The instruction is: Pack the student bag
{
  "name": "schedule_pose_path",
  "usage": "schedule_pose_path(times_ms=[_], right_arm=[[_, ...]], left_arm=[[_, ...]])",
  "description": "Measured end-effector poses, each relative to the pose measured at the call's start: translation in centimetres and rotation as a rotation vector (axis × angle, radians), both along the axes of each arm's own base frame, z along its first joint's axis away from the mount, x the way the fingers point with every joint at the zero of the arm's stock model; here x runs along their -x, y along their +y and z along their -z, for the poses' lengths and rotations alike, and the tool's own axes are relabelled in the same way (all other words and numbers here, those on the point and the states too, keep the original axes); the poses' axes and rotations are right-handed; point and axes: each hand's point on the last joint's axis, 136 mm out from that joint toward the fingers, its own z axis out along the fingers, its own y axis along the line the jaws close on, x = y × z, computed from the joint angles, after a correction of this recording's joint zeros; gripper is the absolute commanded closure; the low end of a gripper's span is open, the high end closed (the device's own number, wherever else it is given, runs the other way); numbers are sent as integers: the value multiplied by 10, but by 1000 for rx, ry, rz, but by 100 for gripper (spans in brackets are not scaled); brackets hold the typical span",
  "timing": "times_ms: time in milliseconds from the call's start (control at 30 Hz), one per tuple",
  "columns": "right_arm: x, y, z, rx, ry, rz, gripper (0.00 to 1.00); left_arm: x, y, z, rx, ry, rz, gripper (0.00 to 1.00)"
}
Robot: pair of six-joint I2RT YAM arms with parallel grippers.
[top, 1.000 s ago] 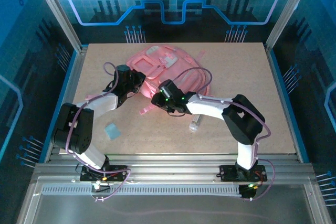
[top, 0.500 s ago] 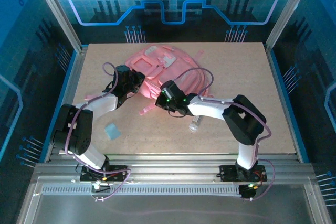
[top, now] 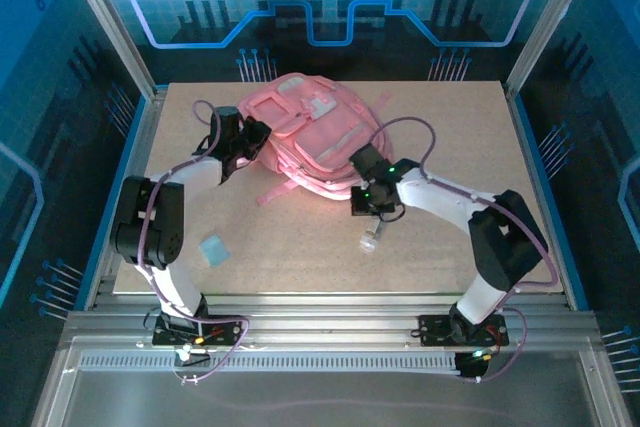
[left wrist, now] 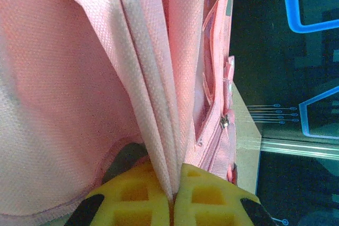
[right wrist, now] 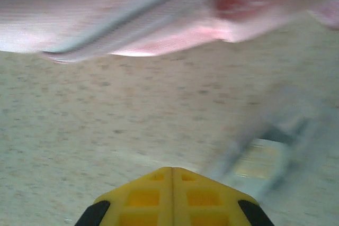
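Student bag [top: 310,137] pinched by left end effector [left wrist: 172,197]; right end effector [right wrist: 172,175] pressed together, blurred.

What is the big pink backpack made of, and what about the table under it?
The student bag looks like soft woven cloth, matte: the left wrist view shows a fine weave, stitched seams and folds. The table looks like pressed particleboard, dull beige with tiny speckles, though I can't be sure.

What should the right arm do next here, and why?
Probably open the right gripper and move back left to grip the student bag's edge: its jaws are shut and empty, while the left gripper pinches fabric of the student bag.
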Motion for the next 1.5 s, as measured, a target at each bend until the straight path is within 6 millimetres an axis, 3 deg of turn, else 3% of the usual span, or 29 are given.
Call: schedule_pose_path(times_ms=[67,167,367,467,633,767,933,1300,1400,1500], right_arm=[[-2,-14,-6,9,0,8,100],[1,-10,-15,-29,0,-8,91],[4,33,-35,-169,-44,-26,62],[1,62,-52,-275,-90,-19,49],[-9,98,-78,-438,-157,8,35],[-21,116,-83,-529,-169,48,33],[-34,132,-68,-586,-144,101,32],[-41,138,-43,-527,-158,165,35],[-42,138,-36,-421,-211,184,40],[-43,136,-31,-297,-265,210,53]], left_arm=[[-1,0,0,4,1,6,100],[0,-1,0,10,3,10,100],[15,-8,8,23,13,0,100],[25,-15,1,26,1,-14,100],[33,-28,-14,35,-26,-20,100],[40,-36,-20,48,-35,-26,100],[51,-44,-23,42,-44,-24,100],[61,-43,-24,48,-43,-46,100],[65,-44,-25,49,-43,-53,100],[70,-45,-28,53,-47,-62,100]])
